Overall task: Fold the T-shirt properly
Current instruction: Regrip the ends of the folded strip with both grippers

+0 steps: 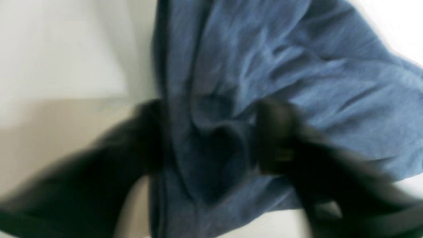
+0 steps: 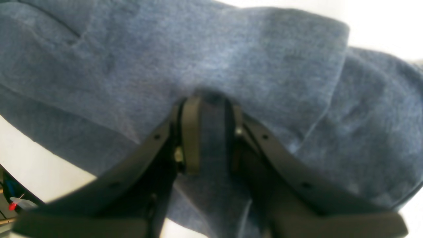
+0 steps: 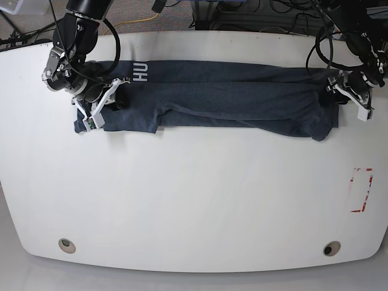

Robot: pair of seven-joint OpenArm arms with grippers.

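Stretching across the far half of the white table [image 3: 194,200], the T-shirt [image 3: 230,100] lies as a long, narrow band folded lengthwise, its ends at my two grippers. It is a dark slate-blue knit, heathered and soft-looking, creased into shallow ridges where the layers bunch. White block letters show near the end on the base view's left, and a short flap of cloth hangs toward the near edge there.

My right gripper [image 2: 208,132] is clamped on the shirt: a pinched fold runs up between the two black fingers [image 2: 191,132], with cloth pressed against both inner faces. In the base view that arm reaches in from the far left corner, its wrist bent down over the shirt's end.

My left gripper [image 1: 211,132] sits at the other end, on the base view's right. Its wrist view is badly blurred; the dark fingers stand on either side of a gathered wad of shirt, but I cannot tell whether they grip it or only straddle it.

Nothing lies on the shirt. A red-and-white rectangular mark [image 3: 362,189] sits near the table's right edge, well apart from the cloth, and two round holes [image 3: 67,245] show near the front edge. Cables [image 3: 242,12] trail behind the table.
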